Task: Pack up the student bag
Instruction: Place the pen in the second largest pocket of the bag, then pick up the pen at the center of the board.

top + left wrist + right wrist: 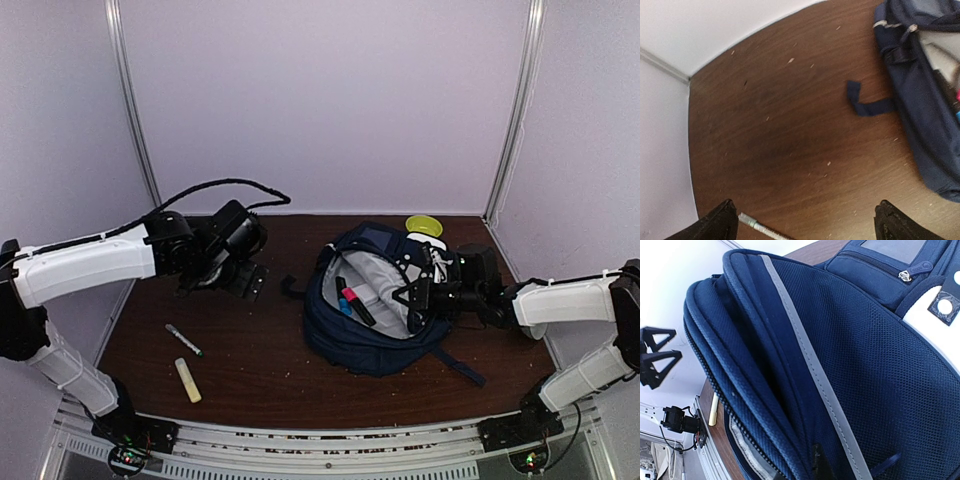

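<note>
Over table [250, 345], left jaws spread wide, right jaws clenched on student bag [352, 350]

student bag [920, 125] cut by right edge, pen [756, 224] cropped at bottom, yellow-green object [424, 225] half behind student bag

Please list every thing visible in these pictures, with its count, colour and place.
student bag: one, navy blue with grey lining, open, right of centre
markers: about three, pink, blue and black, inside the bag
pen: one, grey, front left of the table
stick: one, pale yellow, beside the pen, nearer the front edge
round thing: one, yellow-green, behind the bag
table: one, dark brown
cable: one, black, over the left arm
left gripper: one, black, open, over the table
right gripper: one, black, shut on the bag's rim
</note>
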Controlling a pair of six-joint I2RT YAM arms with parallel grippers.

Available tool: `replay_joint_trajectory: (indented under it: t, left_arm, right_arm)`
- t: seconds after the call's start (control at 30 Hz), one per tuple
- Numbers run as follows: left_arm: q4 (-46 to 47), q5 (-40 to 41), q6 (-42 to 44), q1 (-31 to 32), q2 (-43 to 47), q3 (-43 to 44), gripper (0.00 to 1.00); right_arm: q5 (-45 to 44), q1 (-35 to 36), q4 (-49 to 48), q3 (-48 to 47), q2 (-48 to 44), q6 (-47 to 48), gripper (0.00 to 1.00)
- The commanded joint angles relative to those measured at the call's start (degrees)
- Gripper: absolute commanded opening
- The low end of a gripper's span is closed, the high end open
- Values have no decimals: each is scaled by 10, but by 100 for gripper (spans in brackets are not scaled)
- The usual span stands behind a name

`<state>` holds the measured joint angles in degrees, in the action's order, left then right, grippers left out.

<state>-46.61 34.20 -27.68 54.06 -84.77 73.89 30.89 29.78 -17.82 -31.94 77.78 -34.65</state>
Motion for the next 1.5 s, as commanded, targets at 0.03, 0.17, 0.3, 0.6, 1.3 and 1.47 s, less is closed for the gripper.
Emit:
replay_joint_trajectory:
  t: [0.03, 0.17, 0.3, 0.6, 1.3, 1.47]
  left_arm:
    - [-126, 63, -185, -22, 58, -84, 98]
    - [-175, 16, -285, -46, 99, -134, 97]
    - [-179, -45, -343, -52, 167, -202, 98]
    - [-158, -131, -402, -121, 243, -305, 91]
    - [46, -298, -386, -171, 146, -438, 59]
    - [75, -310, -383, -171, 125, -451, 31]
  right_arm:
    - [-1, -10, 7, 8, -2, -6, 0]
    - [-1, -10, 11, 6, 0, -5, 0]
    - [-1, -11, 13, 6, -1, -5, 0]
    - [-1, -11, 15, 5, 0, -4, 0]
    - [-4, -13, 13, 12, -6, -7, 0]
    - [-3, -13, 12, 11, -6, -6, 0]
